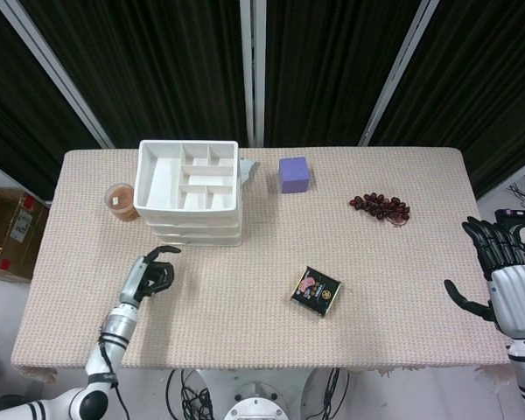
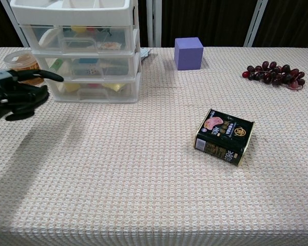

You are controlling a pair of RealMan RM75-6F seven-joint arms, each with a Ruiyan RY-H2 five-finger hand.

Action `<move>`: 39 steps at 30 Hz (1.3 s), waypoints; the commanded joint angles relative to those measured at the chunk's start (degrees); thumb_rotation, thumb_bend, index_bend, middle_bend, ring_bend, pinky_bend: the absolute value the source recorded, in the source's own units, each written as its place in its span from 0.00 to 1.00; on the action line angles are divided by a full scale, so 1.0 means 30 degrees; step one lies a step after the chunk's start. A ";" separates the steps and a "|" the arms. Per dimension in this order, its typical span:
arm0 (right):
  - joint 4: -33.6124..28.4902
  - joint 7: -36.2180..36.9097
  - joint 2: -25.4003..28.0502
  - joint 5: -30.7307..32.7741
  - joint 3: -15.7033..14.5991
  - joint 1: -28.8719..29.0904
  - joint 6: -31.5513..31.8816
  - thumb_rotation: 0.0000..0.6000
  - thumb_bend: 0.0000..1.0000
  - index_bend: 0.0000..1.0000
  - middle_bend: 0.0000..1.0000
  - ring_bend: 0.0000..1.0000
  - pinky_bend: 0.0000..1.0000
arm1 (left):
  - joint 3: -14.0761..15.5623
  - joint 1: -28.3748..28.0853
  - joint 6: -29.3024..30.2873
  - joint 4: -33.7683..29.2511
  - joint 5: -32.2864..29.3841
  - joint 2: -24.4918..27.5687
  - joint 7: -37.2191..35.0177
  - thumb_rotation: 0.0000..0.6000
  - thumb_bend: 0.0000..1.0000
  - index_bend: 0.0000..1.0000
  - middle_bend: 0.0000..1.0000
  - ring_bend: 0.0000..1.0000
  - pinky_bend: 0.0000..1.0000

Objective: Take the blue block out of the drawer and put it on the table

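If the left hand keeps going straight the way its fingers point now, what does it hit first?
Most likely the front of the drawer unit: the left hand points up-table toward its lower drawers. Nothing shows in between, though depth is hard to judge.

Table (image 1: 402,289): drawers (image 1: 191,194), tin (image 1: 316,290), grapes (image 1: 381,207), perhaps-purple cube (image 1: 294,174).

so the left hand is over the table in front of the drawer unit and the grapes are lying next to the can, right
Not quite. The grapes lie apart from the can, near the table's far right; the head view shows bare cloth between them. The rest holds: the left hand is over the table in front of the drawer unit.
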 commanded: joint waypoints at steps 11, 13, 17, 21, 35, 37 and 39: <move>0.0095 0.0038 -0.0057 0.0240 -0.0120 -0.0137 0.0038 1.00 0.22 0.00 0.05 0.00 0.00 | -0.1499 -0.1099 -0.0962 0.1611 -0.1945 -0.2926 -0.0606 1.00 0.56 0.22 0.80 0.94 1.00; 0.0126 0.0063 -0.0069 0.0286 -0.0138 -0.0140 0.0002 1.00 0.22 0.00 0.05 0.00 0.00 | -0.1717 -0.1092 -0.0886 0.1700 -0.2378 -0.3077 -0.0433 1.00 0.56 0.22 0.80 0.94 1.00; 0.0205 0.0039 -0.0166 0.0418 -0.0156 -0.0131 -0.0093 1.00 0.22 0.00 0.05 0.00 0.00 | -0.2240 -0.1114 -0.0932 0.1797 -0.2812 -0.3271 -0.0636 1.00 0.56 0.21 0.80 0.94 1.00; 0.0260 0.0026 -0.0243 0.0574 -0.0119 -0.0138 -0.0107 1.00 0.22 0.00 0.05 0.00 0.00 | -0.2663 -0.1213 -0.1159 0.1764 -0.2819 -0.3512 -0.1122 1.00 0.56 0.21 0.80 0.94 1.00; 0.0280 -0.0005 -0.0301 0.0750 -0.0148 -0.0129 -0.0262 1.00 0.22 0.00 0.06 0.00 0.00 | -0.3619 -0.1597 -0.2427 0.2309 -0.3155 -0.4267 -0.2684 1.00 0.56 0.23 0.80 0.93 1.00; 0.0277 -0.0008 -0.0317 0.0822 -0.0149 -0.0118 -0.0328 1.00 0.22 0.00 0.06 0.00 0.00 | -0.3805 -0.1657 -0.2823 0.2455 -0.3311 -0.4293 -0.3073 1.00 0.56 0.25 0.80 0.93 1.00; 0.0257 -0.0072 -0.0305 0.0872 -0.0155 -0.0099 -0.0406 1.00 0.22 0.00 0.06 0.00 0.00 | -0.4060 -0.1679 -0.3107 0.2587 -0.3446 -0.4371 -0.3564 1.00 0.56 0.29 0.80 0.93 1.00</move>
